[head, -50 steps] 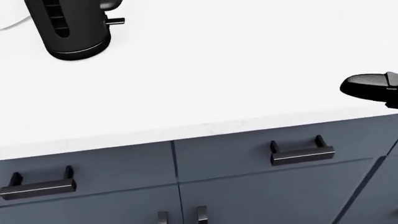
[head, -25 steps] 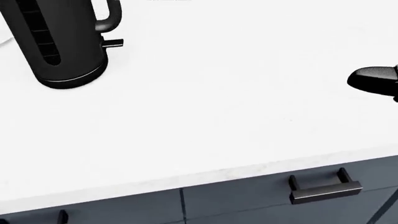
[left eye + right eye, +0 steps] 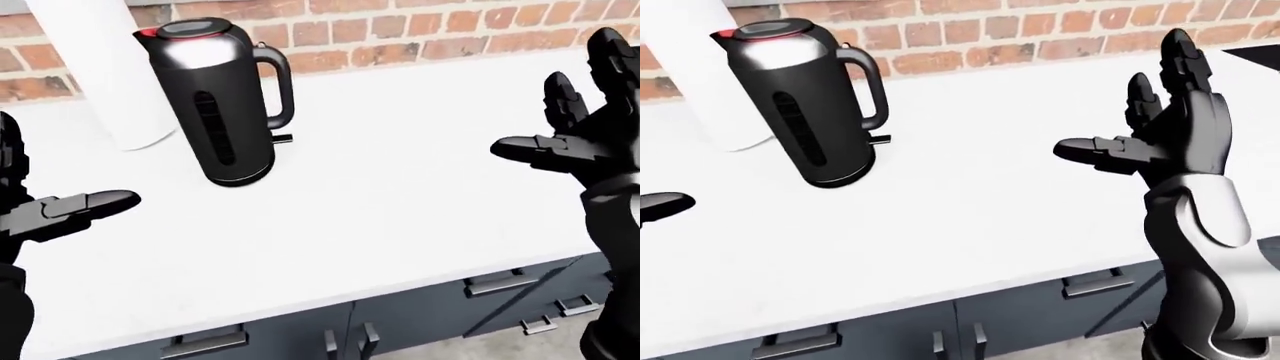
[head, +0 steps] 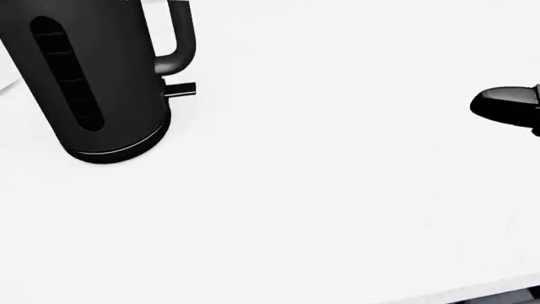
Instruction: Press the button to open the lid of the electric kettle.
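A black electric kettle (image 3: pixel 222 105) stands upright on the white counter (image 3: pixel 400 187), handle to its right, lid shut with a red rim on top (image 3: pixel 190 30). It also shows at the top left of the head view (image 4: pixel 93 82). My left hand (image 3: pixel 60 214) is open at the left edge, low and left of the kettle. My right hand (image 3: pixel 1150 127) is open, fingers spread upward, well to the right of the kettle. Neither hand touches it.
A white cylinder (image 3: pixel 105 67) stands just left of the kettle against the brick wall (image 3: pixel 400 34). Grey cabinet drawers with dark handles (image 3: pixel 497 283) run under the counter's near edge.
The camera has moved closer to the counter: the kettle has grown and slid down and right in the head view, and the drawers have left it. The right hand tip stays at the right edge.
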{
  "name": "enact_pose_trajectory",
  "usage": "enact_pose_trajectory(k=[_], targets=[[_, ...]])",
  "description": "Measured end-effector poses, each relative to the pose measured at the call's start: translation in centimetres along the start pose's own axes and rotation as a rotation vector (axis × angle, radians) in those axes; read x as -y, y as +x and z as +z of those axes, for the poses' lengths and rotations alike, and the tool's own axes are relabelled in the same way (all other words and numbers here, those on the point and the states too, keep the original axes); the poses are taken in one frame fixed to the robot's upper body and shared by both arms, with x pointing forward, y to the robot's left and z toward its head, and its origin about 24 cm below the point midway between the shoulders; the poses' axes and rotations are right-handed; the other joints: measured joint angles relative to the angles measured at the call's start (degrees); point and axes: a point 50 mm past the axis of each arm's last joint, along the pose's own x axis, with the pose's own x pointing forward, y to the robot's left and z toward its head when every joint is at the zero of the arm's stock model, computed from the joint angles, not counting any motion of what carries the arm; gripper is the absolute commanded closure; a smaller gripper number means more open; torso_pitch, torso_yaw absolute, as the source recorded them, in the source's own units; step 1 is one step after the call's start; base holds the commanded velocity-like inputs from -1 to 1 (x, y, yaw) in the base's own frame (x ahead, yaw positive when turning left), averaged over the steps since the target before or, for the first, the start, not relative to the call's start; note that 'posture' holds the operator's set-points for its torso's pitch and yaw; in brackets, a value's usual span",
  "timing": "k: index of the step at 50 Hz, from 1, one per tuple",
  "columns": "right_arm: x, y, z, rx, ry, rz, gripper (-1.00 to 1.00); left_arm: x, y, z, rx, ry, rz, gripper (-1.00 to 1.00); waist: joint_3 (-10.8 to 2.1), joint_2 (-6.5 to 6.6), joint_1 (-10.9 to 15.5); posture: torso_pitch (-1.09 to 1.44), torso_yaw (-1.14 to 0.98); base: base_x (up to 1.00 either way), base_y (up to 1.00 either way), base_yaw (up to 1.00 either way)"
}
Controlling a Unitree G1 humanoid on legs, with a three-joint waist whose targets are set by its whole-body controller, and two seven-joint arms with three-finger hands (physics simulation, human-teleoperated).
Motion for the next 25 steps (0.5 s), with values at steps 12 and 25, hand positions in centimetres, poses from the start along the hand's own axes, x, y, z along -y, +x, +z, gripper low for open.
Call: enact_pose_trajectory(k=[12, 25], targets=[[0.7, 0.0, 0.3, -0.004, 0.005, -0.033, -1.00, 0.4, -0.1, 0.2, -0.002, -0.007, -0.023, -1.00, 0.00, -4.13, -0.7, 0.00, 0.00, 0.04, 0.31, 0.00], [-0.3, 0.0, -0.5, -0.046, 0.009, 0.017, -1.00, -0.5, 0.0, -0.1, -0.022, -0.001, 0.022, -1.00, 0.01, -0.05, 0.4, 0.00, 0.00, 0.00, 0.31, 0.00]])
